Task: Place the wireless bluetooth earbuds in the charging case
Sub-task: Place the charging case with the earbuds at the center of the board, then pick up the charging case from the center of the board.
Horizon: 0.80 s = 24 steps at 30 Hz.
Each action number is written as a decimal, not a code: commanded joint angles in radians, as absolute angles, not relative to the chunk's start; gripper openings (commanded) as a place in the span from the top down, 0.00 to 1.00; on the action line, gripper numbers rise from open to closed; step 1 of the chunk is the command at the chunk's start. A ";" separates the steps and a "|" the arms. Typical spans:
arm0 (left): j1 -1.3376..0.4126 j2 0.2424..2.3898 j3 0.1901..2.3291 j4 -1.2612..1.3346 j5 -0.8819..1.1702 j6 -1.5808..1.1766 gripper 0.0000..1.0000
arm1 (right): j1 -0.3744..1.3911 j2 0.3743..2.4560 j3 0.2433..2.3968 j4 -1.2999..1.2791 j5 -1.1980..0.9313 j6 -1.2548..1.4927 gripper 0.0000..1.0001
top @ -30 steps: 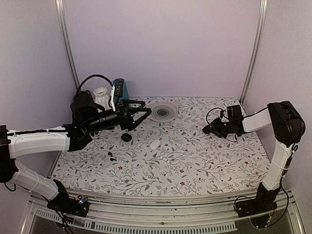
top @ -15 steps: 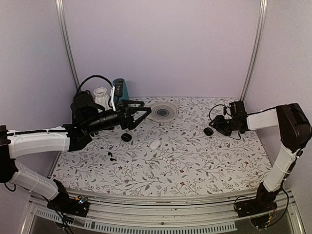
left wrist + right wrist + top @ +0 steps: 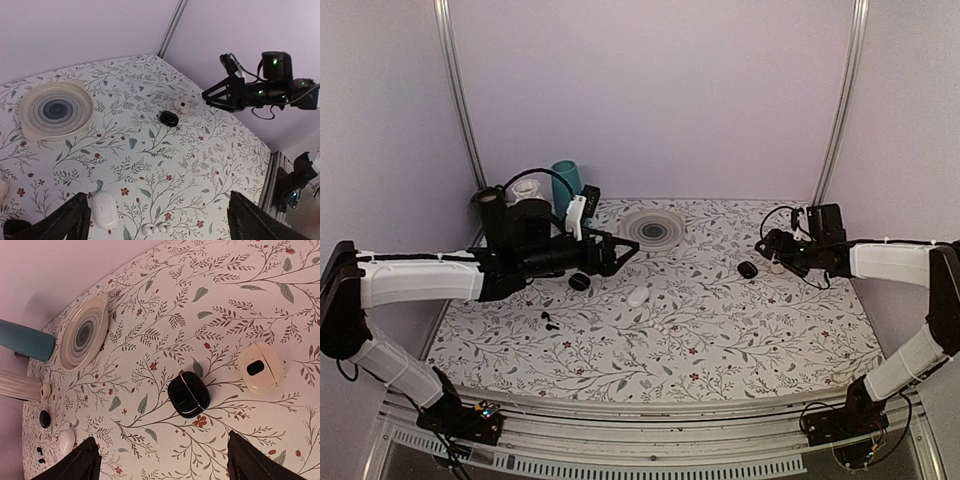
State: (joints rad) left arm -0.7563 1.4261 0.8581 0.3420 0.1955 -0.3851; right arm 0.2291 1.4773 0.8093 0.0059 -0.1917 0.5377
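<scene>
My left gripper (image 3: 612, 254) hangs open and empty over the table's left middle. Below it lie a shut white charging case (image 3: 105, 210) and two white earbuds (image 3: 155, 229), also in the top view as the white case (image 3: 639, 296) and white earbuds (image 3: 660, 327). Two black earbuds (image 3: 548, 320) lie near the left edge. My right gripper (image 3: 769, 244) is open above a shut black case (image 3: 188, 394), which rests on the table beside a cream case (image 3: 261, 367). Nothing is between its fingers.
A ringed plate (image 3: 653, 228) sits at the back centre. A teal cup (image 3: 565, 180) and a white ribbed cup (image 3: 525, 190) stand at the back left corner. Another small black case (image 3: 579, 282) lies under my left arm. Walls close in on three sides.
My right gripper has opened, left the black case on the table and drawn back to the right. My left arm has swung its wrist lower and slightly forward.
</scene>
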 commanded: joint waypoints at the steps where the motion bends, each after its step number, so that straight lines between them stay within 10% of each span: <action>1: -0.742 1.522 0.913 0.189 0.125 -0.314 0.04 | 0.266 1.377 0.797 -0.029 -0.152 0.510 0.10; 24: -0.803 2.043 1.328 -0.204 -0.039 -0.178 0.27 | 0.322 0.921 0.732 0.044 -0.190 0.471 0.08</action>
State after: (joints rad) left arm -0.7826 1.9797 1.2808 -0.1268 -0.0158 -0.2050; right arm 0.3161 0.9665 0.7399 -0.0017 -0.1669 0.4946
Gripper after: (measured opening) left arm 0.762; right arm 0.922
